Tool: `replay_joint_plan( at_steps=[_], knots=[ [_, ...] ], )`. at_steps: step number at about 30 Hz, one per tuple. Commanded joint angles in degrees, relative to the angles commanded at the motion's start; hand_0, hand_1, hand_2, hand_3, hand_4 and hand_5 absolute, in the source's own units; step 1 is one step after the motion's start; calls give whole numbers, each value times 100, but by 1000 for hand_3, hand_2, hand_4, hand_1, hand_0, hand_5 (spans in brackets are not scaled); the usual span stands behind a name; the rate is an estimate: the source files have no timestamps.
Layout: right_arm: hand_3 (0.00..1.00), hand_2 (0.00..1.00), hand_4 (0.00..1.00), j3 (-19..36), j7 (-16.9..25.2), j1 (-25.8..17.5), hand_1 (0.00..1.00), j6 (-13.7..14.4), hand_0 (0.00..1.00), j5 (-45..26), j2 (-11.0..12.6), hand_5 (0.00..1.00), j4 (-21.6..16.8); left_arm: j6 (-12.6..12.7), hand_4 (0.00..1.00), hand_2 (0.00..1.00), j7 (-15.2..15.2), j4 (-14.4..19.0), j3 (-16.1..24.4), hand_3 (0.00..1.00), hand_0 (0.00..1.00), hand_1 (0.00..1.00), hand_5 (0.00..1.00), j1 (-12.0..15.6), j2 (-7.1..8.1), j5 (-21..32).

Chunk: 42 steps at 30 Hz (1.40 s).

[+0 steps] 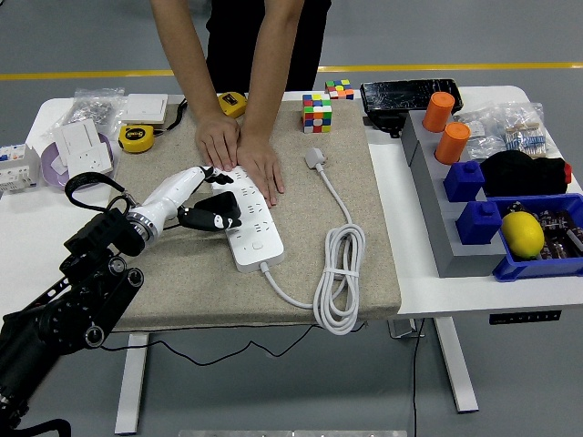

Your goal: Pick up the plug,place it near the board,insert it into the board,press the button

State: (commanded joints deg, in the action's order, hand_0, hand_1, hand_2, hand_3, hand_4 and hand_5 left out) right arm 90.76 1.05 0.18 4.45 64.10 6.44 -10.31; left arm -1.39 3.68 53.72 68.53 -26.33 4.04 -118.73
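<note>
Fingers of the left robot hand [202, 202] grasp the black plug [219, 210] at the left edge of the white board [247, 221] on the beige mat [182, 264] covering the desk [455, 273], while a person's 2 hands [239, 155] press the board's far end flat.

The table [437, 282] is white. A tan mat [364, 264] lies on it. The power board [248, 218] and its cord [339, 273] are white. The plug [217, 208] is black. The cube [317, 113] has many colours. Two cups [438, 111] are orange. The lemon [522, 234] is yellow, in a blue bin [537, 266].
</note>
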Motion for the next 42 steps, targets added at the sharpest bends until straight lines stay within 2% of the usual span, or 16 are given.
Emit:
replay_joint_plan(
  at_steps=[1, 2, 7, 8, 13, 14, 19, 20, 26, 27, 32, 33, 42],
  knots=[
    [799, 818, 998, -1, 2, 0, 873, -1, 922, 0, 1, 998, 0, 0, 993, 781, -14, -26, -12, 748, 846, 848, 283, -4, -2, -31],
    [799, 818, 998, -2, 2, -2, 873, -1, 922, 3, 2, 998, 0, -4, 986, 729, -39, -56, -24, 716, 748, 772, 278, -5, -3, -80],
    [799, 818, 998, 0, -9, -21, 873, 2, 922, 8, 4, 998, 0, -5, 986, 729, -93, -137, -51, 716, 748, 772, 278, 16, 12, -303],
    [799, 817, 998, 0, -12, -23, 872, 4, 921, 5, 7, 998, 0, 6, 956, 589, -98, -142, -51, 594, 606, 636, 301, 19, 16, -352],
    [799, 817, 998, 0, -9, -22, 872, 5, 921, 1, 12, 998, 0, 51, 956, 589, -128, -139, -39, 594, 606, 636, 301, 35, 22, -359],
    [799, 817, 998, 1, -6, -20, 872, 5, 922, 3, 13, 998, 0, 62, 787, 516, -135, -137, -39, 551, 474, 475, 336, 38, 23, -352],
    [799, 817, 998, 17, -4, -19, 872, -4, 922, 21, 15, 998, 0, 84, 787, 516, -163, -155, -43, 551, 474, 475, 336, 58, 17, -364],
    [799, 817, 998, 21, -4, -20, 872, -5, 922, 26, 15, 998, 0, 91, 728, 476, -170, -162, -44, 518, 431, 418, 350, 63, 15, -381],
    [799, 816, 998, 21, -13, -34, 871, 1, 921, 36, 15, 998, 0, 148, 728, 476, -182, -160, -47, 518, 431, 418, 350, 74, -3, -404],
    [799, 816, 998, 21, -13, -34, 871, 1, 921, 36, 15, 998, 0, 149, 654, 426, -184, -159, -47, 475, 394, 358, 335, 74, -4, -401],
    [799, 816, 998, 29, -16, -23, 871, 2, 921, 39, 13, 998, 0, 130, 654, 426, -202, -113, -49, 475, 394, 358, 335, 62, 8, -367],
    [799, 816, 998, 28, -15, -23, 871, 2, 921, 37, 10, 998, 0, 112, 617, 397, -211, -85, -40, 435, 387, 351, 330, 71, 8, -333],
    [799, 816, 998, 52, -11, -29, 871, 8, 921, 36, -9, 998, 0, -40, 606, 393, -266, 243, -21, 438, 393, 354, 325, 196, 27, -295]
  ],
)
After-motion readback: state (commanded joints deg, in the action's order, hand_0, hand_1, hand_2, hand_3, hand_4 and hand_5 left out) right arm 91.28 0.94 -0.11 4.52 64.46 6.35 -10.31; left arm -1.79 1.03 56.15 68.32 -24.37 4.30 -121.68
